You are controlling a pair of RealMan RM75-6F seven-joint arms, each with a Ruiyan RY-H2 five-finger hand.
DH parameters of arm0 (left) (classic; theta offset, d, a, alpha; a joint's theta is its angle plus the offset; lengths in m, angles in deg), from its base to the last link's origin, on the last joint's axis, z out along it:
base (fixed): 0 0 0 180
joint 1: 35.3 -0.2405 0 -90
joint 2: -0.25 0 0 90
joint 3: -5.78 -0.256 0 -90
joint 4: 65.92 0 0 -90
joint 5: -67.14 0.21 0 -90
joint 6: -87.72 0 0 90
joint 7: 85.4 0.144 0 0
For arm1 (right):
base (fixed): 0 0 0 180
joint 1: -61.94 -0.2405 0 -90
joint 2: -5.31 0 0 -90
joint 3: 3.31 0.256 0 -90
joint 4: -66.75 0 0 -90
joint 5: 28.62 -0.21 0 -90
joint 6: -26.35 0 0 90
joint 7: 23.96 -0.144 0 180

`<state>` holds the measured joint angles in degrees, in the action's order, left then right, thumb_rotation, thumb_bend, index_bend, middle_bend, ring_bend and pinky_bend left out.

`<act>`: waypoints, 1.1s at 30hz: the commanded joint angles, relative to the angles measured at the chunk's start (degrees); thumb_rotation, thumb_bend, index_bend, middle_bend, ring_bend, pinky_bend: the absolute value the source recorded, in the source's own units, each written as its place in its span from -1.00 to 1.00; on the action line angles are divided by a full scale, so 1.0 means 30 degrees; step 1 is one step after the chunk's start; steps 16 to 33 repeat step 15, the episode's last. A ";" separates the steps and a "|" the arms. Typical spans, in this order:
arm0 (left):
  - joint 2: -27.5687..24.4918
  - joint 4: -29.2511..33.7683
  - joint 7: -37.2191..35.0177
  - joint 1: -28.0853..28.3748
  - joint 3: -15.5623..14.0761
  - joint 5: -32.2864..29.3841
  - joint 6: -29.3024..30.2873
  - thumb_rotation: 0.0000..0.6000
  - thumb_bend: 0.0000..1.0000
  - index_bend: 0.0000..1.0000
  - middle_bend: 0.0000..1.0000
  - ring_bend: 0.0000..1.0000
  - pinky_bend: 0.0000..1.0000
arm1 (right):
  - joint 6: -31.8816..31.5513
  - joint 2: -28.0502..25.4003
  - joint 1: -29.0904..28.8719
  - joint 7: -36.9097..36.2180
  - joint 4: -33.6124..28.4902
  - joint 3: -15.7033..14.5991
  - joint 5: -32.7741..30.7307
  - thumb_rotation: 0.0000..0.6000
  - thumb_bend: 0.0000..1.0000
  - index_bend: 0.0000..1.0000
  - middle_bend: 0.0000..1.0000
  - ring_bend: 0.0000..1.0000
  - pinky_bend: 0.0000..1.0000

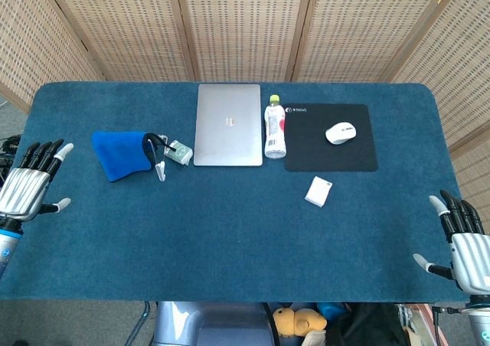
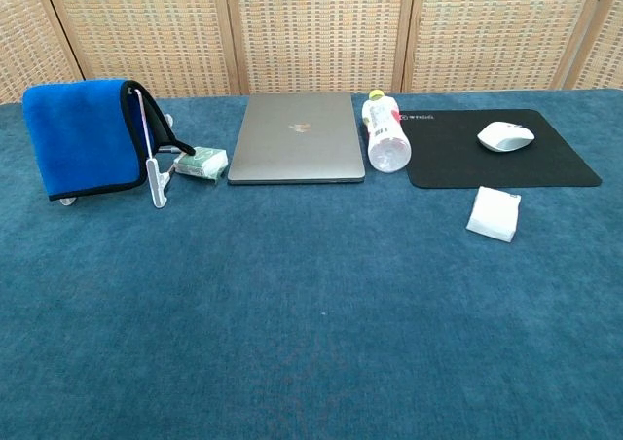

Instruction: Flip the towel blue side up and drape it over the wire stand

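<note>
The blue towel (image 1: 121,154) hangs blue side out over the wire stand (image 1: 160,162) at the table's left; in the chest view the towel (image 2: 83,136) covers most of the stand (image 2: 154,172), whose white feet show below. My left hand (image 1: 28,185) is at the table's left edge, well apart from the towel, fingers spread and holding nothing. At the front right corner my right hand (image 1: 466,243) is open too. Neither hand shows in the chest view.
A small green packet (image 1: 178,153) lies beside the stand. A closed laptop (image 1: 228,124), a lying bottle (image 1: 274,129), a black mouse pad (image 1: 331,136) with a white mouse (image 1: 341,133) and a white packet (image 1: 318,190) sit across the back half.
</note>
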<state>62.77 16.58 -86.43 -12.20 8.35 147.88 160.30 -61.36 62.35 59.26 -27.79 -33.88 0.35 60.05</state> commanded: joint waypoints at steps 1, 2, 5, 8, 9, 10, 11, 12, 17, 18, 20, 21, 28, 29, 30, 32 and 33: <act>-0.1240 0.3125 0.1632 -0.1427 0.0095 -0.1145 0.1339 1.00 -0.63 -1.00 -1.00 -1.00 -1.00 | -0.0139 0.0035 0.0042 0.0112 0.0007 0.0000 0.0091 1.00 -1.00 -1.00 -1.00 -1.00 -1.00; -0.1451 0.4151 0.2258 -0.1953 -0.0108 -0.1374 0.1818 1.00 -0.63 -1.00 -1.00 -1.00 -1.00 | -0.0269 0.0068 0.0084 0.0234 0.0014 0.0000 0.0168 1.00 -1.00 -1.00 -1.00 -1.00 -1.00; -0.1632 0.5958 0.4001 -0.2921 -0.0542 -0.1410 0.3014 1.00 -0.63 -1.00 -1.00 -1.00 -1.00 | -0.0517 0.0148 0.0171 0.0442 0.0023 -0.0004 0.0311 1.00 -1.00 -1.00 -1.00 -1.00 -1.00; -0.1405 0.6986 0.4641 -0.3842 -0.0899 -0.0820 0.4292 1.00 -0.63 -1.00 -1.00 -1.00 -1.00 | -0.0787 0.0250 0.0266 0.0745 0.0076 0.0039 0.0367 1.00 -1.00 -1.00 -1.00 -1.00 -1.00; -0.1339 0.7066 0.4730 -0.4020 -0.0974 -0.0563 0.4564 1.00 -0.63 -1.00 -1.00 -1.00 -1.00 | -0.0849 0.0296 0.0287 0.0842 0.0097 0.0064 0.0351 1.00 -1.00 -1.00 -1.00 -1.00 -1.00; -0.1275 0.7117 0.4836 -0.4175 -0.1051 -0.0280 0.4809 1.00 -0.63 -1.00 -1.00 -1.00 -1.00 | -0.0911 0.0356 0.0303 0.0983 0.0132 0.0103 0.0311 1.00 -1.00 -1.00 -1.00 -1.00 -1.00; -0.1245 0.7137 0.4896 -0.4257 -0.1094 -0.0115 0.4929 1.00 -0.63 -1.00 -1.00 -1.00 -1.00 | -0.0945 0.0400 0.0312 0.1088 0.0163 0.0131 0.0273 1.00 -1.00 -1.00 -1.00 -1.00 -1.00; -0.1215 0.7209 0.5005 -0.4425 -0.1210 0.0249 0.5150 1.00 -0.64 -1.00 -1.00 -1.00 -1.00 | -0.1044 0.0539 0.0333 0.1448 0.0303 0.0244 0.0104 1.00 -1.00 -1.00 -1.00 -1.00 -1.00; -0.1212 0.7298 0.5256 -0.4789 -0.1401 0.1227 0.5761 1.00 -0.63 -1.00 -1.00 -1.00 -1.00 | -0.1144 0.0887 0.0337 0.2262 0.0491 0.0442 -0.0241 1.00 -1.00 -1.00 -1.00 -1.00 -1.00; -0.1212 0.7298 0.5256 -0.4789 -0.1401 0.1227 0.5761 1.00 -0.63 -1.00 -1.00 -1.00 -1.00 | -0.1144 0.0887 0.0337 0.2262 0.0491 0.0442 -0.0241 1.00 -1.00 -1.00 -1.00 -1.00 -1.00; -0.1212 0.7298 0.5256 -0.4789 -0.1401 0.1227 0.5761 1.00 -0.63 -1.00 -1.00 -1.00 -1.00 | -0.1144 0.0887 0.0337 0.2262 0.0491 0.0442 -0.0241 1.00 -1.00 -1.00 -1.00 -1.00 -1.00; -0.1212 0.7298 0.5256 -0.4789 -0.1401 0.1227 0.5761 1.00 -0.63 -1.00 -1.00 -1.00 -1.00 | -0.1144 0.0887 0.0337 0.2262 0.0491 0.0442 -0.0241 1.00 -1.00 -1.00 -1.00 -1.00 -1.00; -0.1212 0.7298 0.5256 -0.4789 -0.1401 0.1227 0.5761 1.00 -0.63 -1.00 -1.00 -1.00 -1.00 | -0.1144 0.0887 0.0337 0.2262 0.0491 0.0442 -0.0241 1.00 -1.00 -1.00 -1.00 -1.00 -1.00; -0.1212 0.7298 0.5256 -0.4789 -0.1401 0.1227 0.5761 1.00 -0.63 -1.00 -1.00 -1.00 -1.00 | -0.1144 0.0887 0.0337 0.2262 0.0491 0.0442 -0.0241 1.00 -1.00 -1.00 -1.00 -1.00 -1.00; -0.1212 0.7298 0.5256 -0.4789 -0.1401 0.1227 0.5761 1.00 -0.63 -1.00 -1.00 -1.00 -1.00 | -0.1144 0.0887 0.0337 0.2262 0.0491 0.0442 -0.0241 1.00 -1.00 -1.00 -1.00 -1.00 -1.00; -0.1212 0.7298 0.5256 -0.4789 -0.1401 0.1227 0.5761 1.00 -0.63 -1.00 -1.00 -1.00 -1.00 | -0.1144 0.0887 0.0337 0.2262 0.0491 0.0442 -0.0241 1.00 -1.00 -1.00 -1.00 -1.00 -1.00; -0.1212 0.7298 0.5256 -0.4789 -0.1401 0.1227 0.5761 1.00 -0.63 -1.00 -1.00 -1.00 -1.00 | -0.1144 0.0887 0.0337 0.2262 0.0491 0.0442 -0.0241 1.00 -1.00 -1.00 -1.00 -1.00 -1.00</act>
